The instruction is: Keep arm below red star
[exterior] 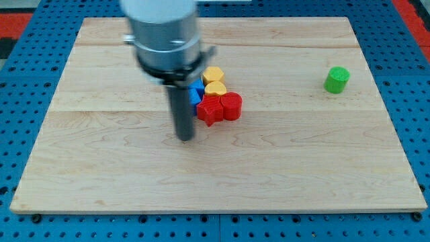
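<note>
My tip point(185, 138) rests on the bench point(101, 168) — at seven o'clock of the red star point(209, 111), just beside it; no hand shows.

grey metal cylinder, dark rod (matte) point(185, 138)

Lab bench setup: pale wooden board point(222, 168) on blue perforated mounting plate point(27, 54), robot arm point(164, 33) overhead, small coloured test blocks point(216, 94) clustered. No household clutter.

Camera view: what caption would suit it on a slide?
My tip rests left of and slightly below the red star block, beside clustered yellow, blue and red blocks.
</note>
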Controlling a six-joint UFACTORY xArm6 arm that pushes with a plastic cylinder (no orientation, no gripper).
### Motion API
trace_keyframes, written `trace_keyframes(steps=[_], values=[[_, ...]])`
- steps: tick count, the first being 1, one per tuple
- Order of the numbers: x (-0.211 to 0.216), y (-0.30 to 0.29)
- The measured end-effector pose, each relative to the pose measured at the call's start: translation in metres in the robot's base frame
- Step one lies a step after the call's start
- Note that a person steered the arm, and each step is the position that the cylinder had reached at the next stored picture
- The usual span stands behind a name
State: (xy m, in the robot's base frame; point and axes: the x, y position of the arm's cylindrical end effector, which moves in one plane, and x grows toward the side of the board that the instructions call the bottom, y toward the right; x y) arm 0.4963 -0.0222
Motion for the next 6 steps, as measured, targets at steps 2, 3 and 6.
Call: trace_keyframes(steps=[2, 3, 6], values=[[-0.027, 0.073], [-0.042, 0.055], [0.001, 0.035]])
